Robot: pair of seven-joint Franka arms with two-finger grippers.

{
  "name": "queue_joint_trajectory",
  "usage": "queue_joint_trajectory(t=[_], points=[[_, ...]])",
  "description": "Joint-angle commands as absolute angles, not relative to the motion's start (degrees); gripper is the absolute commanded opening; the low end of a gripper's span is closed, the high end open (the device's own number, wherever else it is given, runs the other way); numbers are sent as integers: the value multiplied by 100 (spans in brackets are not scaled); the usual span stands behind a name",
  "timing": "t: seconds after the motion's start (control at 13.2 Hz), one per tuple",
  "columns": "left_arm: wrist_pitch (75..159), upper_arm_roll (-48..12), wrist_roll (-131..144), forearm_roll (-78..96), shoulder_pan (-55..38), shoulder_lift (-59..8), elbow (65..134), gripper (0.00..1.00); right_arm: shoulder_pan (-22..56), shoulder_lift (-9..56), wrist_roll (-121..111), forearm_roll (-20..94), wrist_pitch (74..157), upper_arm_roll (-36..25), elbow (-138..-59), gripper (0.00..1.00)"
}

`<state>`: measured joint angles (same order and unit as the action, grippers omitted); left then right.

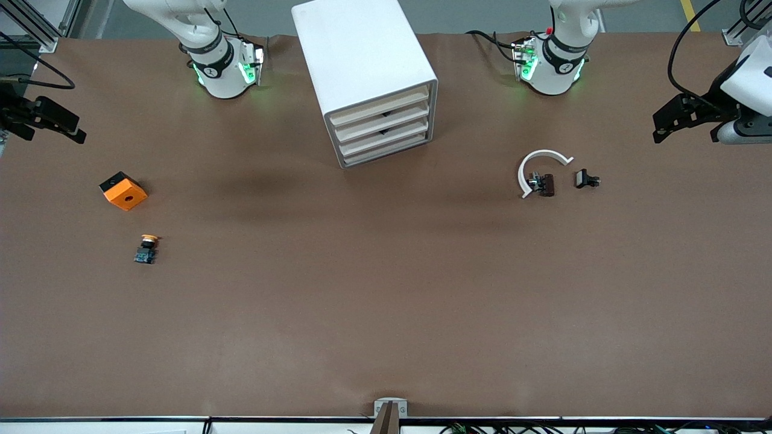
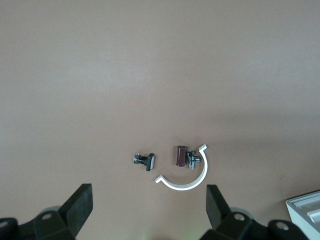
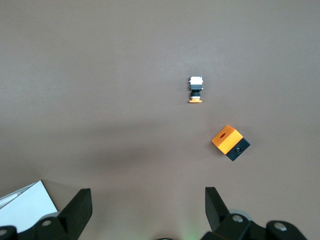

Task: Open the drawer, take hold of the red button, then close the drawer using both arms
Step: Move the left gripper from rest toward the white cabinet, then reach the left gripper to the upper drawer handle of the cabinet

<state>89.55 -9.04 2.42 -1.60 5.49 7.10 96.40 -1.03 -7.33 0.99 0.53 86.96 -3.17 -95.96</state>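
Note:
The white drawer cabinet (image 1: 368, 66) stands between the two arm bases, and its several stacked drawers (image 1: 383, 129) are all shut. The red-capped button is by the white curved piece. My left gripper (image 1: 660, 126) hangs open and empty over the left arm's end of the table; in the left wrist view (image 2: 150, 207) its jaws stand wide apart. My right gripper (image 1: 72, 129) hangs open and empty over the right arm's end of the table; the right wrist view (image 3: 148, 207) shows wide jaws. Neither gripper is near the cabinet.
An orange cube (image 1: 123, 190) and a yellow-orange capped button (image 1: 146, 248) lie toward the right arm's end. A white curved piece (image 1: 538, 166), the red-capped button and a black small part (image 1: 586, 179) lie toward the left arm's end.

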Motion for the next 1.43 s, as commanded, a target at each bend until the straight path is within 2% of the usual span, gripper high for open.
queue_joint_trajectory(t=[0.0, 0.23, 0.68, 0.98, 1.36], points=[[8842, -905, 193, -70, 571, 694, 9493, 100, -123, -879, 44, 105, 8710, -316, -9712, 100], [8842, -896, 220, -79, 571, 581, 9335, 100, -123, -870, 53, 105, 8710, -316, -9712, 100], [8885, -835, 421, 0, 519, -200, 9070, 100, -149, -686, 44, 79, 8684, -325, -9501, 100], [9026, -905, 1699, -44, 125, -983, 8640, 100, -158, -81, 62, 96, 8596, -316, -9457, 100], [9500, -896, 4399, -70, -667, -1897, 8604, 100, -70, 703, 0, 18, 8604, -316, -9177, 100]])
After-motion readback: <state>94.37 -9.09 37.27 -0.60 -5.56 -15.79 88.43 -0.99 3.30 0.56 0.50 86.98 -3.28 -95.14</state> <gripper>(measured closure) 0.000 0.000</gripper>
